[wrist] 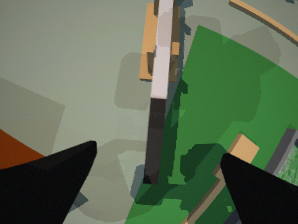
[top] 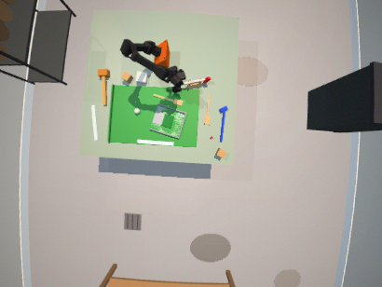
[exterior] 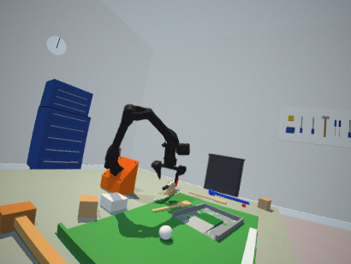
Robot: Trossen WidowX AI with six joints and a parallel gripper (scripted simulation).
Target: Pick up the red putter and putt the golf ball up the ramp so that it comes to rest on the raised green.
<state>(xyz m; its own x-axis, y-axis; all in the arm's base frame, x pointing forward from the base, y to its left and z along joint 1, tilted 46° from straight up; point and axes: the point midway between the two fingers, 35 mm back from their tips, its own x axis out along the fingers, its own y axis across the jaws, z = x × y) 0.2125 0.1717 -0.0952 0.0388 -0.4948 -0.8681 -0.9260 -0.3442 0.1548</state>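
The red putter (top: 195, 81) (wrist: 161, 70) (exterior: 176, 183) lies on a small wooden rest (top: 196, 85) (wrist: 146, 45) at the mat's back edge, its red head (top: 207, 79) pointing away from the arm. Its shaft is white and its grip (wrist: 155, 125) is dark. My gripper (top: 177, 88) (exterior: 168, 177) (wrist: 160, 155) is open and empty, above the grip end, with one finger to each side of the grip in the wrist view. The white golf ball (top: 136, 111) (exterior: 165, 232) sits on the green mat. The pale ramp (top: 158, 116) (exterior: 200, 226) leads to the raised green (top: 168, 121) (exterior: 209, 220), inside grey walls.
A wooden mallet-like stick (top: 165, 98) (exterior: 171, 207) lies on the mat (top: 123, 130) beside the walls. A white block (top: 142, 77) (exterior: 114, 202), wooden block (top: 127, 77) (exterior: 88, 207), large hammer (top: 103, 88), blue stick (top: 223, 125) (exterior: 229, 197) and white strips (top: 155, 143) surround it.
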